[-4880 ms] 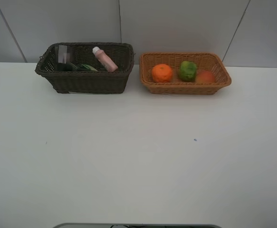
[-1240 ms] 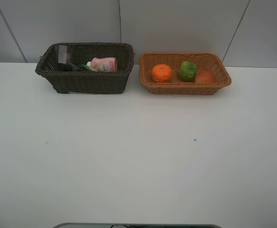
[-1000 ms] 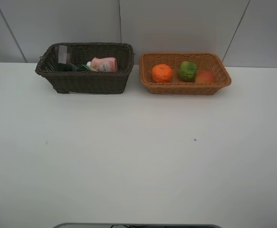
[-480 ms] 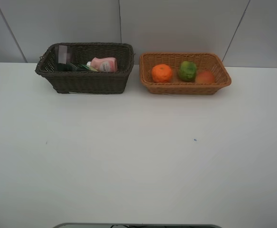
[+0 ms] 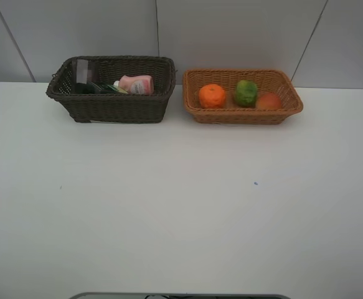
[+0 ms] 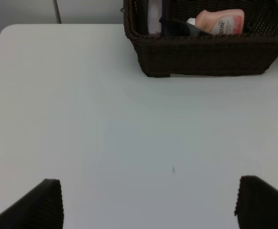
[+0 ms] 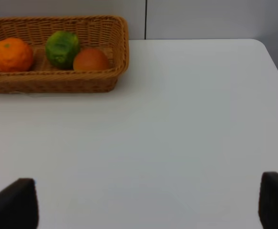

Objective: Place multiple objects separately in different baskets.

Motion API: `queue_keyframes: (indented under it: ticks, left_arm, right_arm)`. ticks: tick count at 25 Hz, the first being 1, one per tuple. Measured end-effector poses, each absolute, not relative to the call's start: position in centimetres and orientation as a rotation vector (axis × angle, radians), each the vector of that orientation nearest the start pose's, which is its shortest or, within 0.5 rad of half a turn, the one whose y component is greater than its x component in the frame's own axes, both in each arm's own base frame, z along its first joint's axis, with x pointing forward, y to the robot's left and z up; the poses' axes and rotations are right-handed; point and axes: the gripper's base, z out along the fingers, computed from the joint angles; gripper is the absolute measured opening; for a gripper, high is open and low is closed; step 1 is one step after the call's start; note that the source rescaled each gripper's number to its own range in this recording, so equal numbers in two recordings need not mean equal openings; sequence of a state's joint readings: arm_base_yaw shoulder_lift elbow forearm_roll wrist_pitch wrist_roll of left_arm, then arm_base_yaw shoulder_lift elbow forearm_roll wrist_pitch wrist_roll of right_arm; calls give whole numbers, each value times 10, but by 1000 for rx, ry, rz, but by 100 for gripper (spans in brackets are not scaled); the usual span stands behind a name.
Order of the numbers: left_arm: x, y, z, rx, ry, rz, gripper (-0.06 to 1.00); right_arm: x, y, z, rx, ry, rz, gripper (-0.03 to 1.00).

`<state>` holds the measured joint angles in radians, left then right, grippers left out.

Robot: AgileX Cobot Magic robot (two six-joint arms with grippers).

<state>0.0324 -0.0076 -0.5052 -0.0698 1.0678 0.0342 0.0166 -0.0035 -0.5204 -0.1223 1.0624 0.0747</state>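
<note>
A white desk (image 5: 181,205) fills most of the high camera's frame, with two wicker baskets side by side along its far edge, in the upper part of the frame.

The dark brown basket (image 5: 113,107) sits in the upper left. Inside it, a pink bottle (image 5: 137,84) with a white cap lies on its side, cap pointing to frame left. Beside the cap is a dark bottle (image 5: 103,88), mostly hidden by the basket wall. A translucent cup (image 5: 81,71) stands in the basket's left end.

The lighter orange-tan basket (image 5: 243,114) sits just to the right of the dark one, with a small gap between them. It holds three fruits in a row: an orange tangerine (image 5: 212,96) on the left, a green round fruit (image 5: 246,93) in the middle, and an orange-yellow peach (image 5: 269,101) on the right, touching or nearly touching the green one.

Neither arm shows in the high view. In the left wrist view, the left pincer (image 6: 148,205) has its two dark fingers spread wide apart in the lower corners, holding nothing, above bare desk and well apart from the dark basket. In the right wrist view, the right pincer (image 7: 148,207) is likewise spread apart and empty, well apart from the tan basket in the upper left of that frame.
</note>
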Motion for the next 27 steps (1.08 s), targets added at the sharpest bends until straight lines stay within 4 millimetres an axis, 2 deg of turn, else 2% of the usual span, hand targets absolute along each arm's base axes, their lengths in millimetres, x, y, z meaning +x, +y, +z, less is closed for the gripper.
queue_keyframes:
  ticks: [27]
  left_arm:
    - [-7, -6, 278, 5, 2037, -42, 94]
  right_arm:
    - [-8, -10, 283, 66, 2016, -88, 95]
